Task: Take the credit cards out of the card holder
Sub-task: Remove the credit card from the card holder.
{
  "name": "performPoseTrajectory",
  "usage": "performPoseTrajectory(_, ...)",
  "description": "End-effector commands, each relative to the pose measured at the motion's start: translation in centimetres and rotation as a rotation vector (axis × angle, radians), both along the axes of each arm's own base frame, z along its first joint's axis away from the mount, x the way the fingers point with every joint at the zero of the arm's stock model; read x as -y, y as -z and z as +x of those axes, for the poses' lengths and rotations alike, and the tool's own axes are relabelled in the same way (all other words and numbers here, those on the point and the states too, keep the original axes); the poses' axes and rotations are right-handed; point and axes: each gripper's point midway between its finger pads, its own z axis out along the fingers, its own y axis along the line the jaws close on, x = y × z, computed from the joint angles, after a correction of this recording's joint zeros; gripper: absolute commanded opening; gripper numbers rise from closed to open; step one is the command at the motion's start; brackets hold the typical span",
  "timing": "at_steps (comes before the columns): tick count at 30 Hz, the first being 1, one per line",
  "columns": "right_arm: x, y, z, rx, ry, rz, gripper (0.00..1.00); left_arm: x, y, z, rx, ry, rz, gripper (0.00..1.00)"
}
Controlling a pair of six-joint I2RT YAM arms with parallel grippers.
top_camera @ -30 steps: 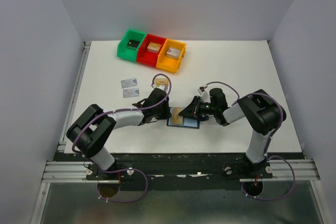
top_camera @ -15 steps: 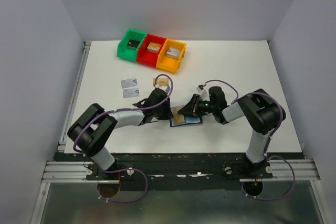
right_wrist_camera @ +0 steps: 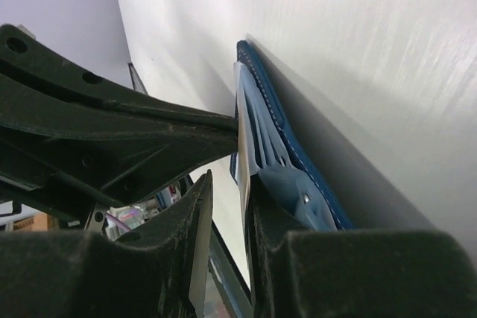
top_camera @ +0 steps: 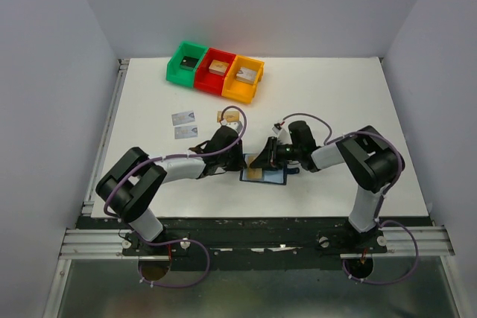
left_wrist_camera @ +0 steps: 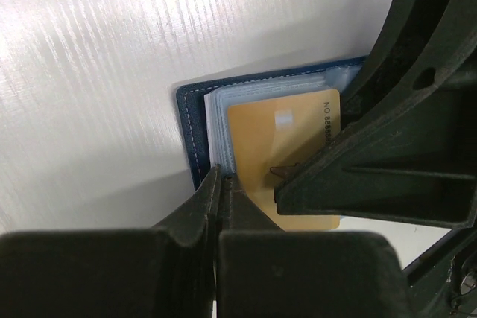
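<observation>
We see a navy holder (left_wrist_camera: 195, 121) with pale stitching along its edge and cloudy grey-blue pockets (left_wrist_camera: 218, 121). The gold card (left_wrist_camera: 276, 147) is tan, with dark lettering and a small pale patch. The left gripper (left_wrist_camera: 221, 176) and the right gripper (right_wrist_camera: 227, 184) are both matt black. The table (top_camera: 335, 94) is white. We count a green bin (top_camera: 174, 67), a red bin (top_camera: 209, 86) and an orange bin (top_camera: 235, 94). The silver-grey cards (top_camera: 182, 118) carry a darker mark; the tan card (top_camera: 229, 115) has a small pale patch. The cables (top_camera: 313, 119) are purple.

light: bright, diffuse | glare: streaked on table (left_wrist_camera: 112, 35) | foreground: blurred
</observation>
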Motion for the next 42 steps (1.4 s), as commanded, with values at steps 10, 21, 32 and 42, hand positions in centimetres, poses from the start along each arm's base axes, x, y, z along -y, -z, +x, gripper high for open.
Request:
performPoseTrajectory(10, 1.2, -1.4, -1.9, 0.046, -0.046, -0.091, 0.30, -1.0, 0.9, -0.8, -0.032, -0.044, 0.034, 0.00)
performPoseTrajectory(21, 1.8, -2.1, -1.9, 0.072, -0.035, -0.109, 0.30, -1.4, 1.2, -0.9, -0.040, -0.055, 0.049, 0.00)
performPoseTrajectory(32, 3.1, -2.3, -1.7, 0.087, -0.014, -0.123, 0.27, -1.7, 1.2, -0.9, -0.042, -0.068, 0.058, 0.00)
performPoseTrajectory(42, 3.3, -2.7, -1.5, 0.101, -0.006, -0.123, 0.24, -1.7, 1.2, -0.8, -0.040, -0.070, 0.060, 0.00)
